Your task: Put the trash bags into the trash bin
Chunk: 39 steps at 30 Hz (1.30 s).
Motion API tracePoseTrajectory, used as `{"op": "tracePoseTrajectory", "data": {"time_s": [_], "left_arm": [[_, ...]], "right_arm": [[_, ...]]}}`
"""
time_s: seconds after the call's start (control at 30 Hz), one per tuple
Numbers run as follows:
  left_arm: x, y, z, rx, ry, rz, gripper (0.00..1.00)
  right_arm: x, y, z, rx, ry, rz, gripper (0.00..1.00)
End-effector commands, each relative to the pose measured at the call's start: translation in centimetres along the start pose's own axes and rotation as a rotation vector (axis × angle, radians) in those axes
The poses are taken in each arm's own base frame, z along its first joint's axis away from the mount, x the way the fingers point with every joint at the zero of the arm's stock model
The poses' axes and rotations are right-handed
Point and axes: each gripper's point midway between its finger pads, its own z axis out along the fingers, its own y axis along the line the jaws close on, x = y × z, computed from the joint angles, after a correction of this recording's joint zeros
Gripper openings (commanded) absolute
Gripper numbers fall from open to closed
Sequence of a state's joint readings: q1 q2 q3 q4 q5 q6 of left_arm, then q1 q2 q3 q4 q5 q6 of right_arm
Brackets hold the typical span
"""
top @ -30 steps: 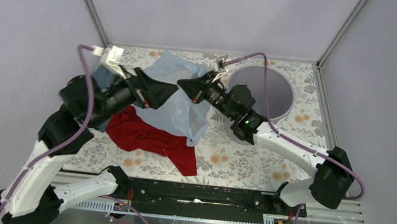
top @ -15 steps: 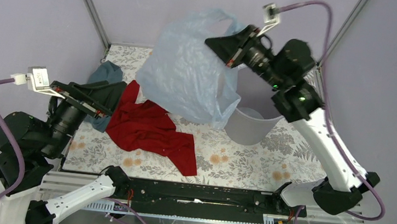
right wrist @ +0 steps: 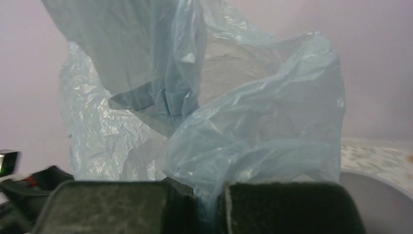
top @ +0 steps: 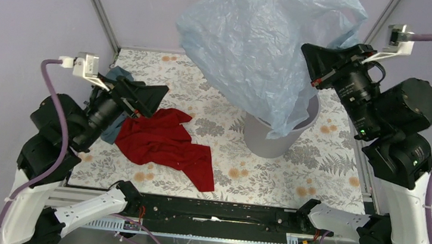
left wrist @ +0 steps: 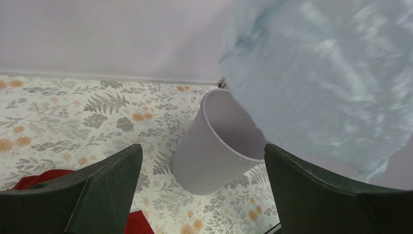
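Pale blue film bag point(top: 262, 49): hangs in the air as one wrinkled, ballooned sheet above the floral table point(top: 328, 169).
Grey bin point(top: 271, 142): stands upright right of centre; the bag hides much of its mouth.
Right gripper point(top: 310, 62): clamped tight on a fold at the bag's upper edge, raised high, up and to the right of the bin.
Left gripper point(top: 150, 95): fingers spread wide, nothing held; high on the left above the red cloth point(top: 163, 144), well apart from the bin and aimed toward it.
Bag long axis: near vertical, falling from the right fingers down and to the left.
Bag tail: reaches the bin's rim; whether it is inside cannot be told.
Nearer arm: right.
Judgement: the descent depends on centring the tail over the mouth. The bag is wider than the rim and may drape outside.
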State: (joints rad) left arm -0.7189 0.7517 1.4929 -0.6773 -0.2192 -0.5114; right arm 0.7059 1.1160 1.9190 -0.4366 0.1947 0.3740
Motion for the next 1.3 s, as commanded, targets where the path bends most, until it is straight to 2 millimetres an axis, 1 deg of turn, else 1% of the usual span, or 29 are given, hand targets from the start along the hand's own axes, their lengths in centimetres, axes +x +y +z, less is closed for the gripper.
{"op": "tracePoseTrajectory", "data": {"time_s": [0.0,0.1,0.13,0.23,0.3,0.37,0.4,0.5,0.57,0.67,0.73,0.83,0.87,0.93,1.0,1.07,1.17,1.23,1.27], "left_arm": [[-1.5,-2.8,1.4,0.110,-0.028,0.030,0.99],[-1.3,-3.4,2.7,0.131,-0.017,0.037,0.99],[-1.2,-3.6,3.1,0.134,-0.017,0.038,0.99],[-1.2,-3.4,4.5,0.109,-0.027,0.023,0.99],[-1.0,-3.4,5.8,0.092,-0.030,0.006,0.99],[-0.5,-3.9,7.2,0.110,-0.018,-0.002,0.99],[0.0,-4.2,8.0,0.122,-0.004,-0.005,0.99],[1.6,-5.3,10.8,0.163,0.052,-0.005,0.99],[2.6,-5.7,12.7,0.167,0.078,-0.018,0.99],[3.5,-5.9,15.2,0.165,0.076,-0.053,0.99],[4.2,-5.9,16.7,0.167,0.064,-0.073,0.99],[5.1,-6.4,18.8,0.194,0.055,-0.092,0.99],[5.6,-6.8,19.7,0.214,0.061,-0.094,0.98],[7.0,-8.5,21.0,0.279,0.079,-0.073,0.89],[9.3,-9.9,22.2,0.301,0.099,-0.033,0.87],[11.9,-10.9,23.4,0.295,0.129,0.002,0.83],[15.7,-11.3,24.9,0.268,0.179,0.045,0.75],[18.3,-11.2,25.8,0.258,0.218,0.074,0.73],[19.9,-10.8,26.6,0.240,0.244,0.088,0.72]], "right_arm": [[3.5,-5.8,0.6,0.251,0.096,-0.160,0.00],[3.7,-6.4,-0.5,0.271,0.118,-0.182,0.00],[4.1,-7.0,-0.8,0.291,0.130,-0.200,0.00],[5.2,-9.6,-1.4,0.395,0.159,-0.293,0.00],[5.3,-11.4,-2.1,0.484,0.179,-0.369,0.00],[5.3,-13.4,-2.9,0.581,0.187,-0.444,0.00],[5.4,-13.9,-3.1,0.603,0.194,-0.471,0.00],[5.7,-14.4,-3.4,0.616,0.218,-0.510,0.00],[5.8,-14.7,-4.0,0.625,0.225,-0.528,0.00],[5.6,-15.2,-5.2,0.639,0.219,-0.538,0.00],[5.3,-15.3,-6.5,0.636,0.203,-0.531,0.04],[5.2,-15.4,-7.6,0.628,0.200,-0.527,0.05],[5.3,-15.4,-7.8,0.621,0.203,-0.528,0.05],[5.4,-15.2,-8.1,0.605,0.209,-0.528,0.05],[5.2,-15.0,-8.3,0.591,0.199,-0.521,0.06],[5.0,-14.7,-8.4,0.575,0.191,-0.513,0.07],[4.6,-14.3,-8.2,0.557,0.169,-0.499,0.08],[4.5,-14.1,-7.7,0.546,0.160,-0.493,0.09],[4.8,-13.8,-7.1,0.528,0.160,-0.488,0.09]]}}
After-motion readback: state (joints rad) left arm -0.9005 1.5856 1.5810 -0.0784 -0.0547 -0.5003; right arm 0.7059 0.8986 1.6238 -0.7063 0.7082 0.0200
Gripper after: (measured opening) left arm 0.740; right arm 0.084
